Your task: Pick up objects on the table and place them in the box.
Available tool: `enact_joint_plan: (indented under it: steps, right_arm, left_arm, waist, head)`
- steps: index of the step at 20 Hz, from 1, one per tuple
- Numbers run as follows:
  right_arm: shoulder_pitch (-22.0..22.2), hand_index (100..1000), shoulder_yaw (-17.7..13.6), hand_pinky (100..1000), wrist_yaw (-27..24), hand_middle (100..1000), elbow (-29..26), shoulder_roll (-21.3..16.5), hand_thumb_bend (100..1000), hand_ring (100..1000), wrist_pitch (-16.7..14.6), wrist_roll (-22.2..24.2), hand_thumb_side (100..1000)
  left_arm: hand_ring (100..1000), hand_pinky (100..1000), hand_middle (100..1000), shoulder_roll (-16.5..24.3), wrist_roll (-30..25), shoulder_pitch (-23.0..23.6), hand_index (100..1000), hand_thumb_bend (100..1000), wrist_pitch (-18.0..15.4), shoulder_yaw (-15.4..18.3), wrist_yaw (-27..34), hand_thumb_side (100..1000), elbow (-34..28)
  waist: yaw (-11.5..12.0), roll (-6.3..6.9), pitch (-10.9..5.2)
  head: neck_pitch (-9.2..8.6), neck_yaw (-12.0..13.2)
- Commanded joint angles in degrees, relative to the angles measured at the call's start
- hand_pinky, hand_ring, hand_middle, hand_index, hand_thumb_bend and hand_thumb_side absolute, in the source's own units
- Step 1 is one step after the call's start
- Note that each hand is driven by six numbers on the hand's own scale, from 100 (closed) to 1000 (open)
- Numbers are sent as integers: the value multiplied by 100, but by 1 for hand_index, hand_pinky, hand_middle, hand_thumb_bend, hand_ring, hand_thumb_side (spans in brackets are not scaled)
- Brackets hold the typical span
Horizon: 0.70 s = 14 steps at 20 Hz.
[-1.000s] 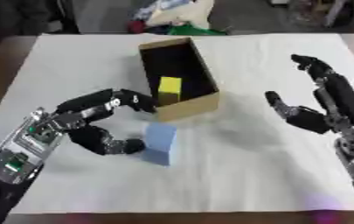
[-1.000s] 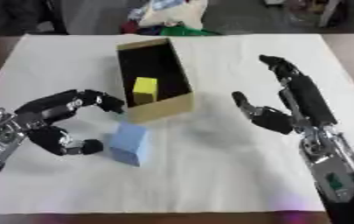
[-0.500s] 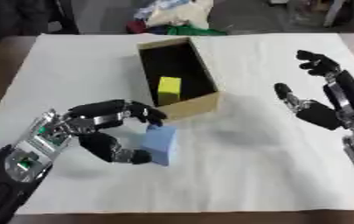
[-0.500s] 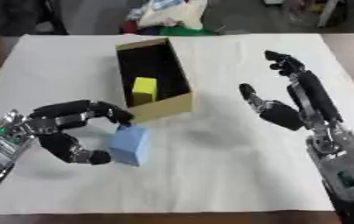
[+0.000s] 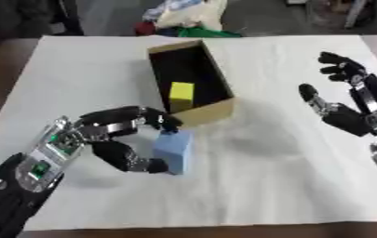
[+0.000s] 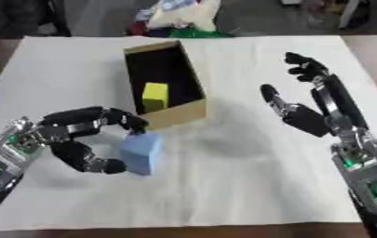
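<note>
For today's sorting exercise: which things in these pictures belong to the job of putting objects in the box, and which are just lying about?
Part of the job:
- blue block, on the table, not yet gripped by the left hand
- cardboard box
- yellow block, already in the box
- right hand, open, idle

Just lying about:
- pile of cloth and bags beyond the table's far edge
- white table cover

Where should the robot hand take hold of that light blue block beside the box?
Probably across the light blue block's two broad upright faces, coming from the robot's left. It stands on end, free of the box, and the left robot hand already curls round it, fingers at top, thumb low.
</note>
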Motion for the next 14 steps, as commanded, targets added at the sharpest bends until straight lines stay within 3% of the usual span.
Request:
enact_joint_plan:
  steps: [1,14]
  right_arm:
    - [-59,959,-25,814,-54,862,-130,-135,381,833,-14,28,755]
    - [-40,959,-30,814,-52,862,-105,-139,380,833,-4,31,776]
  left_arm:
    - [850,839,791,35,109,-76,963,530,19,-30,-76,805,-9]
    - [857,848,803,178,171,-61,969,535,69,138,1,814,-461]
  waist:
    - [-11,-1,-67]
    - [-1,4,-73]
  head:
    - [-9,10]
    - [2,6]
